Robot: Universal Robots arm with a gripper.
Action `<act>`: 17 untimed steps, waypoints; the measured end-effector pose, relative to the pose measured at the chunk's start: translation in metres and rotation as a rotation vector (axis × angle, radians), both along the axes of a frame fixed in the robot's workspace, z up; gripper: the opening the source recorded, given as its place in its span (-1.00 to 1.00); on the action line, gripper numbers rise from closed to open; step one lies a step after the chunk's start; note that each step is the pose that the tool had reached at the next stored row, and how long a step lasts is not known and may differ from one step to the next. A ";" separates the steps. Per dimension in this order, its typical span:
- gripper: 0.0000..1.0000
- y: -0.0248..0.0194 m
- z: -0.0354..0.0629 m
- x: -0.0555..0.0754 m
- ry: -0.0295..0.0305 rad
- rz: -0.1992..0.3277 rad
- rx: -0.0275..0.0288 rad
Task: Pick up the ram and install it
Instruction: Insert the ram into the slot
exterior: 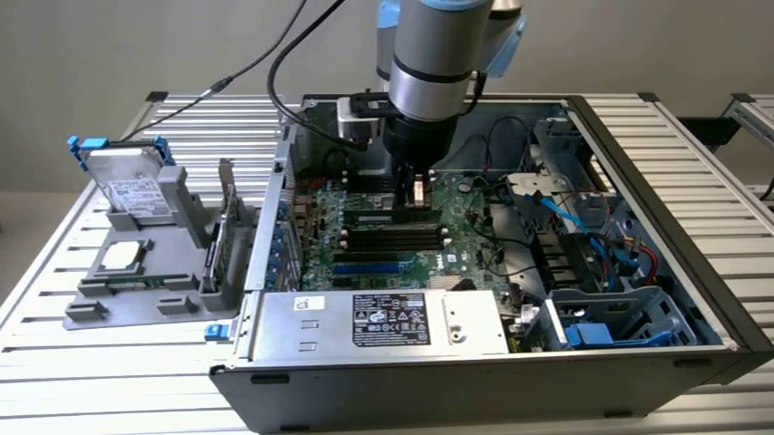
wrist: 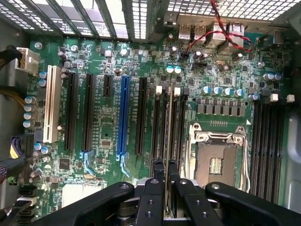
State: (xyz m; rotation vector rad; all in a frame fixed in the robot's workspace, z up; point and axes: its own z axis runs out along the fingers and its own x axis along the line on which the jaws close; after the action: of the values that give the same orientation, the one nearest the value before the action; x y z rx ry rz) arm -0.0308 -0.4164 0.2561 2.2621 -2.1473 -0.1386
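My gripper (exterior: 415, 198) hangs inside the open computer case (exterior: 629, 122), low over the motherboard (exterior: 472, 240). In the wrist view the gripper (wrist: 165, 165) is shut on the ram (wrist: 167, 122). The ram shows edge-on as a thin pale strip between the two black fingers (wrist: 155, 188). It runs along the bank of black memory slots (wrist: 180, 127) beside the CPU socket (wrist: 214, 157). Whether the ram touches a slot or hangs just above it cannot be told.
A grey fixture (exterior: 145, 272) outside the case at the exterior view's left holds a hard drive (exterior: 127, 177), a processor chip (exterior: 125, 256) and an upright card (exterior: 227, 217). The power supply (exterior: 375, 322) lies at the case front. Blue cables (exterior: 581, 217) and drive cages crowd the exterior view's right.
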 end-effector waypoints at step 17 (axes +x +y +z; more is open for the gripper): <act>-0.73 -0.0008 -0.0201 0.007 0.0000 0.000 -0.0021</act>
State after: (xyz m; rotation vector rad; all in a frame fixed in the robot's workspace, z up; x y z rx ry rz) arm -0.0242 -0.4171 0.2360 2.2609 -2.1464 -0.1363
